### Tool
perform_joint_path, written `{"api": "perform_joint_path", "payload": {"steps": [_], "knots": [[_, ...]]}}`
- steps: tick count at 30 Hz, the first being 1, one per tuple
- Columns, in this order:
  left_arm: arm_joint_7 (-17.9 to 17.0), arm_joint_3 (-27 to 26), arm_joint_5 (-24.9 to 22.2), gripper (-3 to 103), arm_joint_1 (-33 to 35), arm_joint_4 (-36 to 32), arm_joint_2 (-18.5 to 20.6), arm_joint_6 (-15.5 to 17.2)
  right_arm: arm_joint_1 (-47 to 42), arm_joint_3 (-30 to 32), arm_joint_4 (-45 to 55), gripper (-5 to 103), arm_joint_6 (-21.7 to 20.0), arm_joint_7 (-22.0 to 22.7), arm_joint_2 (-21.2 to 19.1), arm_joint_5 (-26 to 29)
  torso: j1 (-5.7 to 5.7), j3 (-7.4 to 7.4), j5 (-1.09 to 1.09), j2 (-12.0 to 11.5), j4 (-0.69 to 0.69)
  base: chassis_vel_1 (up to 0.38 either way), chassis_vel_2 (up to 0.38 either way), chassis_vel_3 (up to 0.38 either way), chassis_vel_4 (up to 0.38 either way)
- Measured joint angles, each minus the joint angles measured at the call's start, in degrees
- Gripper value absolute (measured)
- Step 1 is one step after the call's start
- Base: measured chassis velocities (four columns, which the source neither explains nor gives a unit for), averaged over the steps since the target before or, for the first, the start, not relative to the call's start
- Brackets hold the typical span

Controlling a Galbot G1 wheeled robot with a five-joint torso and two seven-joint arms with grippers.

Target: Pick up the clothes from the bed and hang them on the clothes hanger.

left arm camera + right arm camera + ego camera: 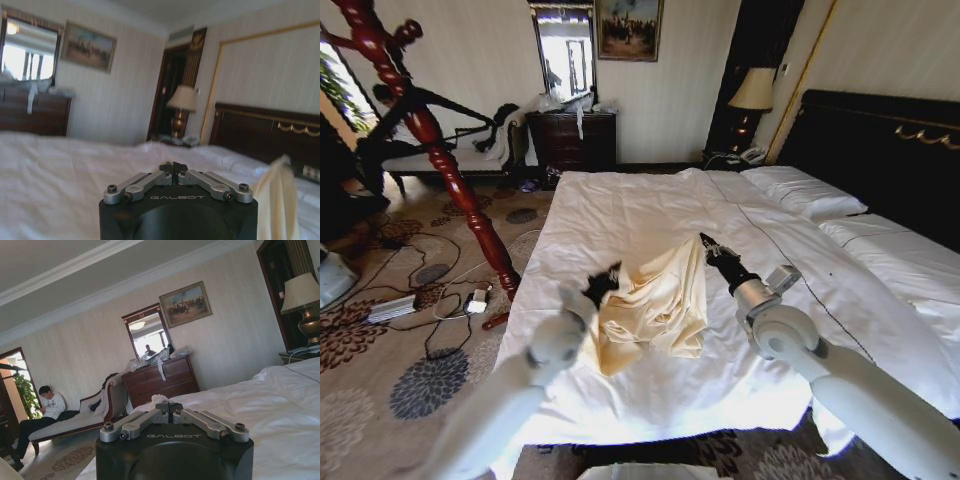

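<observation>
The cream clothes (660, 300) lie bunched on the white bed (620, 205), with one part drawn up into a peak. My right gripper (706, 243) is at that peak, shut on the fabric; its closed fingertips (170, 407) show in the right wrist view. At the left edge of the clothes, my left gripper (604, 282) is shut, and nothing shows between its fingertips (173, 167). Off to one side of it, the raised clothes (277, 200) stand up from the sheet. A black clothes hanger (460, 104) hangs on the wooden stand at the left.
The twisted red-brown coat stand (430, 140) rises left of the bed, with cables and a power strip (390, 308) on the carpet around its foot. Pillows (805, 190) and the black headboard (880, 140) are at the right. A dresser (575, 140) stands at the far wall.
</observation>
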Motion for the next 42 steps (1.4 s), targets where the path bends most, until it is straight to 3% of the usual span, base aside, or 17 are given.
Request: {"api": "perform_joint_path", "payload": {"steps": [4, 5, 10, 15, 21, 23, 24, 27, 30, 34, 37, 42], "knots": [[-1.4, -5.1, -6.5, 0, -5.2, -0.9, 7.1, 0.0, 0.4, 0.7, 0.5, 0, 0.1, 0.1, -0.7, 1.7, 0.0, 0.0, 0.02, 0.0, -0.02, 0.0, 0.0, 0.0, 0.0], [-1.9, -8.1, -10.1, 0, -9.4, 0.3, 11.2, -0.1, 1.4, 1.4, 1.1, 0, 0.6, 0.0, -1.3, 3.0, 0.0, 0.0, 0.02, 0.0, -0.01, 0.0, 0.0, 0.0, 0.0], [-2.1, -9.9, -14.7, 0, -17.0, 3.6, 15.3, -0.1, 3.6, 2.9, 2.3, 0, 1.8, -1.5, -2.9, 5.1, 0.0, 0.0, 0.0, 0.0, 0.0, 0.0, 0.0, 0.0, 0.0], [-2.4, -9.2, -21.5, 0, -32.6, 10.5, 20.1, -0.3, 8.4, 9.8, 3.9, 0, 4.5, -5.1, -8.8, 10.1, 0.01, 0.0, 0.03, 0.0, -0.02, 0.0, 0.0, 0.0, 0.0], [-1.8, -9.5, -26.0, 0, -38.8, 12.7, 23.9, -0.4, 12.0, 15.4, 5.1, 0, 6.0, -5.9, -13.2, 15.4, 0.0, -0.01, 0.03, 0.0, -0.01, 0.0, 0.0, 0.0, 0.0], [-1.6, -11.6, -26.9, 0, -37.5, 11.1, 25.7, -0.6, 11.3, 16.4, 5.9, 0, 6.4, -5.7, -13.8, 15.6, 0.0, -0.01, 0.0, 0.0, -0.03, 0.0, 0.0, 0.0, 0.0], [-1.5, -13.5, -26.9, 0, -34.2, 8.2, 26.9, -0.8, 9.4, 16.0, 6.8, 0, 6.6, -4.8, -13.4, 14.4, -0.01, -0.02, 0.04, 0.0, 0.02, 0.0, 0.0, 0.0, 0.0], [-1.7, -15.4, -25.9, 0, -27.4, 3.3, 27.0, -0.9, 6.4, 14.4, 7.7, 0, 6.5, -2.8, -12.0, 12.2, -0.02, -0.02, 0.05, 0.0, 0.02, 0.0, 0.0, 0.0, 0.0], [-3.2, -17.0, -21.4, 0, -12.6, -2.7, 22.7, -1.0, 1.2, 12.4, 8.6, 0, 5.2, -0.4, -10.0, 9.2, 0.0, 0.01, 0.01, 0.0, -0.03, 0.0, 0.0, 0.0, 0.0], [-3.9, -16.8, -18.2, 0, -4.8, -3.9, 19.2, -0.6, -1.0, 12.3, 8.7, 0, 3.4, 0.9, -9.8, 8.3, 0.0, 0.0, 0.03, 0.0, -0.04, 0.0, 0.0, 0.0, 0.0], [-5.9, -16.6, -17.1, 0, 1.2, -3.8, 17.3, 1.1, -1.6, 11.9, 8.6, 0, 1.5, 2.5, -9.9, 8.3, 0.0, 0.0, 0.03, 0.0, -0.02, 0.0, 0.0, 0.0, 0.0], [-14.2, -15.7, -17.1, 0, 10.1, -3.4, 14.2, 9.1, -1.9, 10.5, 8.9, 0, -5.2, 6.8, -10.7, 9.0, 0.0, 0.0, 0.04, 0.0, -0.02, 0.0, 0.0, 0.0, 0.0]]}}
